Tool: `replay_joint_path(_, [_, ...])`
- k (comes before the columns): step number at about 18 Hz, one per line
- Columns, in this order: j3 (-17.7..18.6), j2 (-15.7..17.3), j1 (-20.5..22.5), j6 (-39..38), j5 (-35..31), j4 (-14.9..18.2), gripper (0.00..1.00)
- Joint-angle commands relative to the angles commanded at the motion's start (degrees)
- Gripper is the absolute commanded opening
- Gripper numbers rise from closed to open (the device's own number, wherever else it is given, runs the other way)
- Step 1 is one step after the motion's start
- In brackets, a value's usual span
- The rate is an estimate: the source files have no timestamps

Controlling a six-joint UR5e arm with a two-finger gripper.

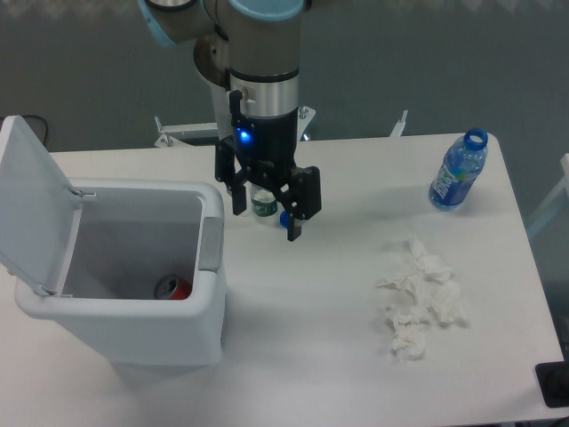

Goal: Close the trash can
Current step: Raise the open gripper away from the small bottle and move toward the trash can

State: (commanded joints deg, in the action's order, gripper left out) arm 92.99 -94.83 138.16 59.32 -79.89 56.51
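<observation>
The white trash can (133, 334) stands at the left of the table. Its flat lid (31, 205) is swung up and back on the left side, so the bin is open. A grey push latch (212, 242) sits on its right rim. A red can (173, 287) lies inside at the bottom. My gripper (267, 213) hangs just right of the bin's right rim, well above the table, with its jaws apart. A small bottle with a green label (263, 205) shows between or behind the fingers; I cannot tell whether they touch it.
A blue water bottle (458, 171) stands at the far right of the table. Crumpled white tissues (420, 302) lie at the right front. A black object (553, 384) sits at the table's front right corner.
</observation>
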Motion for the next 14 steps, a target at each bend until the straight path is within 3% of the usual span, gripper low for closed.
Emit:
replay_joint_path(8, [0.79, 0.17, 0.26, 2.11, 0.44, -1.84, 1.00])
replay_joint_path(11, [1.85, 2.02, 0.88, 2.02, 4.29, -1.85, 1.00])
replay_joint_path(14, [2.11, 3.42, 0.71, 2.11, 4.13, -1.58, 1.00])
